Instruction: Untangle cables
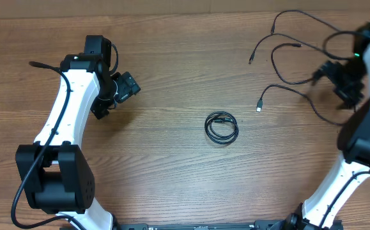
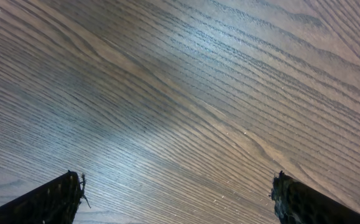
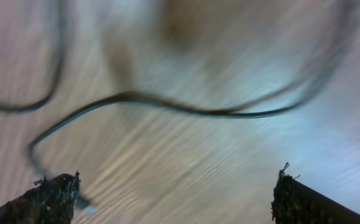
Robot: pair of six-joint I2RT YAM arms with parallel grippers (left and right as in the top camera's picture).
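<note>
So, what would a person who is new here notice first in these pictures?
First the small coiled cable, lying alone in the middle of the table. Then the loose cables spread at the far right, beside the right gripper, which is open over one strand. The left gripper is open above bare wood.

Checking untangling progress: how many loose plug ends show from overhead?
4 plug ends, all right of the coiled cable: three in a far cluster, one nearer. More may hide under the right arm.
</note>
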